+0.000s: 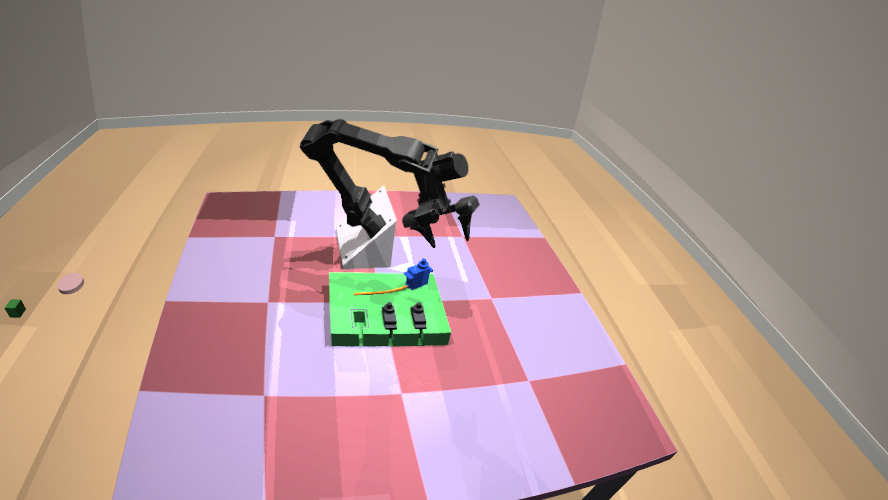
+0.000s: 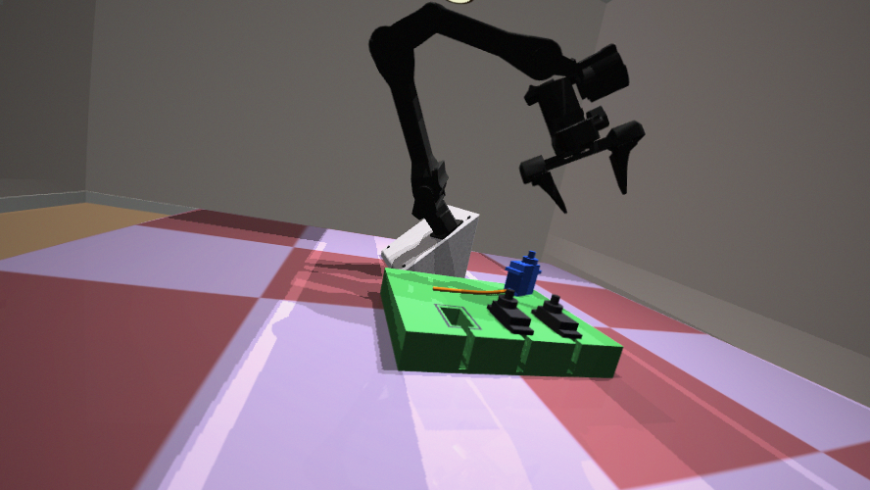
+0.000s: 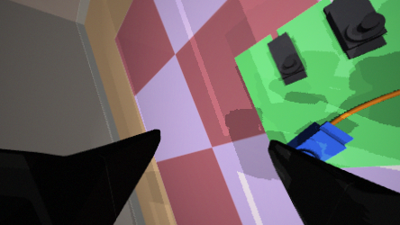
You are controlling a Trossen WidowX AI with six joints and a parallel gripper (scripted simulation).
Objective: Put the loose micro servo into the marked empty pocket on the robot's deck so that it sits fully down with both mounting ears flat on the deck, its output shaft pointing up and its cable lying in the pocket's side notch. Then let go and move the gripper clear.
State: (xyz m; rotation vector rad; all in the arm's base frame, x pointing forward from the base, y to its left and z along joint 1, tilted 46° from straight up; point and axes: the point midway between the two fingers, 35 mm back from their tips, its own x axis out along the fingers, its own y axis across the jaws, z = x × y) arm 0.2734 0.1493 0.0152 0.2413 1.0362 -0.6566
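Observation:
The loose blue micro servo (image 1: 417, 275) (image 2: 521, 276) (image 3: 325, 143) stands upright on the back right of the green deck (image 1: 347, 282) (image 2: 425, 347) (image 3: 333, 94), its shaft pointing up. Its orange cable (image 1: 382, 291) (image 2: 465, 291) (image 3: 356, 109) stretches left over the deck. The marked empty pocket (image 1: 359, 318) (image 2: 457, 316) is at the deck's front left, with a side notch to the front edge. My gripper (image 1: 451, 243) (image 2: 595, 204) (image 3: 213, 139) is open and empty, above and behind the servo. In the wrist view the right finger partly covers the servo.
Two black servos (image 1: 389, 316) (image 1: 418, 316) sit in the deck right of the empty pocket. The white arm base (image 1: 372, 251) (image 2: 453, 255) stands behind the deck. A green cube (image 1: 14, 308) and a pink disc (image 1: 70, 283) lie on the floor at the left.

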